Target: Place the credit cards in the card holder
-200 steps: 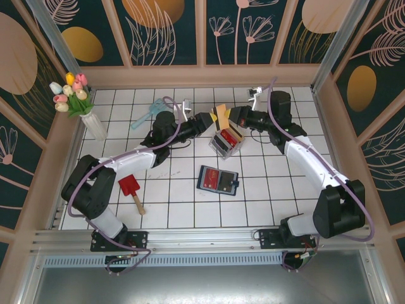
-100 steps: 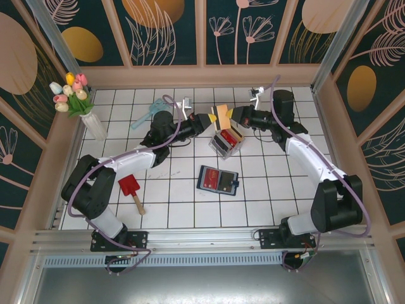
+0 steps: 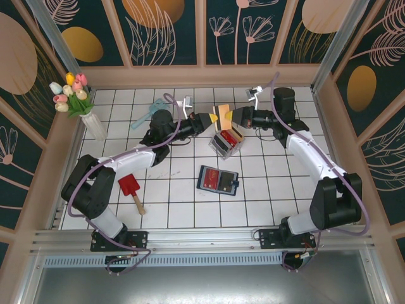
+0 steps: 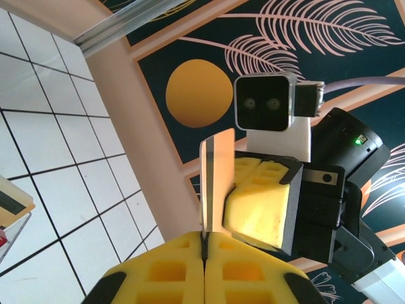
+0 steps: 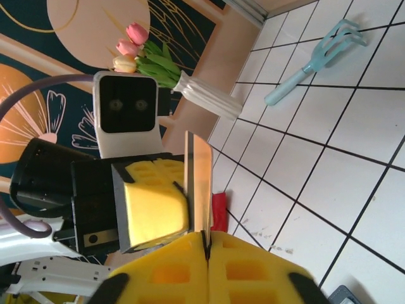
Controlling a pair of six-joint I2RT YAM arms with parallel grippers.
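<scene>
A tan-gold credit card hangs in the air between my two grippers, above the back of the table. My left gripper is shut on its one edge and my right gripper is shut on the opposite edge. In the left wrist view the card stands upright out of my shut left gripper, with the right gripper's fingers clamped behind it. The right wrist view mirrors this: card, right gripper, left fingers. The dark navy card holder lies open on the tiles nearer to me.
A small grey-clear rack with red and dark cards stands right below the held card. A red toy shovel lies front left, a teal rake back left, and a vase of tulips in the left corner.
My left gripper has shut on the tan-gold card that the right gripper was holding. The right gripper has stayed almost in place with it.
</scene>
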